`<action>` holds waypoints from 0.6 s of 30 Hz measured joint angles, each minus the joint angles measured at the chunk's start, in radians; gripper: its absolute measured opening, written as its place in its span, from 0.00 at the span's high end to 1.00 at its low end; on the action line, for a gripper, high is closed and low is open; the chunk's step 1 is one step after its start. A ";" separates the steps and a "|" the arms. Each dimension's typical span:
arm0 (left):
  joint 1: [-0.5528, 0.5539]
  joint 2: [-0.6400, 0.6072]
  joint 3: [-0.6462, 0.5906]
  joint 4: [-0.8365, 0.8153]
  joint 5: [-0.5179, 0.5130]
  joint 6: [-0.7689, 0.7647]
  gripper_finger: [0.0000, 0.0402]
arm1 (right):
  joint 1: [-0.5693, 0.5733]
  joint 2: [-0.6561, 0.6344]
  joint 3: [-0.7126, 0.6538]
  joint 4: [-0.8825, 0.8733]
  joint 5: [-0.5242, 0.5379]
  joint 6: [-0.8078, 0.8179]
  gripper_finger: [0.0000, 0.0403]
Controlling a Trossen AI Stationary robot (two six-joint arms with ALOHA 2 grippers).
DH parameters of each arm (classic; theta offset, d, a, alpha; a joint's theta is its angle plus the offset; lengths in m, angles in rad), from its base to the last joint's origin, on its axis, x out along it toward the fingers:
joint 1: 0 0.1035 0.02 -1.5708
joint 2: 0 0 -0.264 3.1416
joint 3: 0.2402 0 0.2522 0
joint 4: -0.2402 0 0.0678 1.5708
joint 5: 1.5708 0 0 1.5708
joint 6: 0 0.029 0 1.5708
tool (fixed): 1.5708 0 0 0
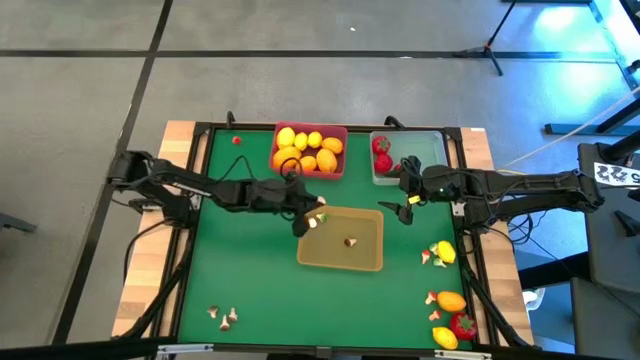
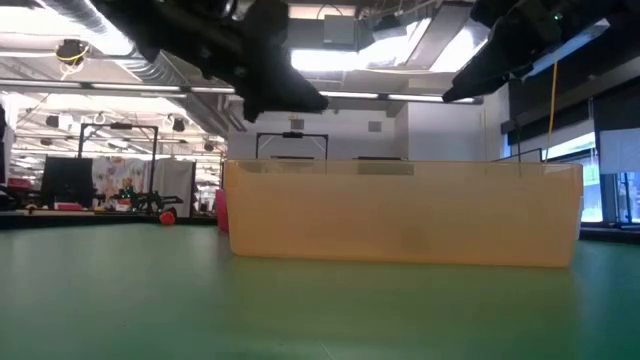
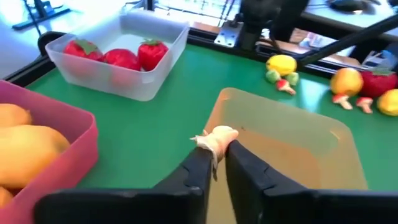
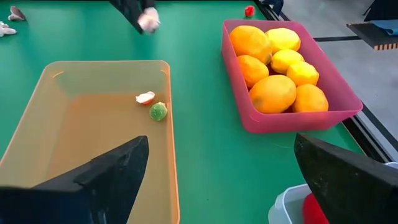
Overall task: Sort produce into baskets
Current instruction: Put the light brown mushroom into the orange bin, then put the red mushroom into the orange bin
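My left gripper (image 1: 311, 221) is shut on a small white-beige mushroom piece (image 3: 217, 137), above the left rim of the tan tray (image 1: 342, 240). That tray holds a mushroom bit (image 4: 145, 98) and a small green piece (image 4: 158, 111). The pink tray (image 1: 308, 152) at the far middle holds several yellow and orange lemons. The clear tray (image 1: 405, 160) to its right holds red fruits with green tops (image 3: 122, 57). My right gripper (image 1: 409, 206) is open and empty, in the air between the clear tray and the tan tray's right end. My left gripper pinches the mushroom piece (image 3: 214, 144) between its two fingertips (image 3: 200, 163); the piece sticks out past the tips. The fingers slant down from the table's left side. The piece is lifted clear, over the tan tray's left rim (image 3: 219, 99).
Loose produce lies on the green mat by the right edge: a yellow lemon with mushroom bits (image 1: 442, 253), an orange fruit (image 1: 451, 301), a red fruit (image 1: 463, 325), a yellow fruit (image 1: 443, 339). Mushroom bits (image 1: 222, 316) lie near left. A small red piece (image 1: 236, 140) lies far left.
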 joint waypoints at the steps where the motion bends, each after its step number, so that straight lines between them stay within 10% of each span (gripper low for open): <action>1: 0.006 0.016 0.014 -0.002 0.000 -0.008 0.86 | 0.000 0.000 0.000 -0.003 0.000 0.003 0.01; 11: 0.016 0.008 0.095 -0.181 0.001 -0.020 0.37 | 0.000 0.000 0.000 -0.034 0.000 0.020 0.01; 18: 0.016 -0.148 0.160 -0.595 -0.054 -0.094 0.28 | 0.000 0.000 0.000 -0.031 -0.001 0.029 0.01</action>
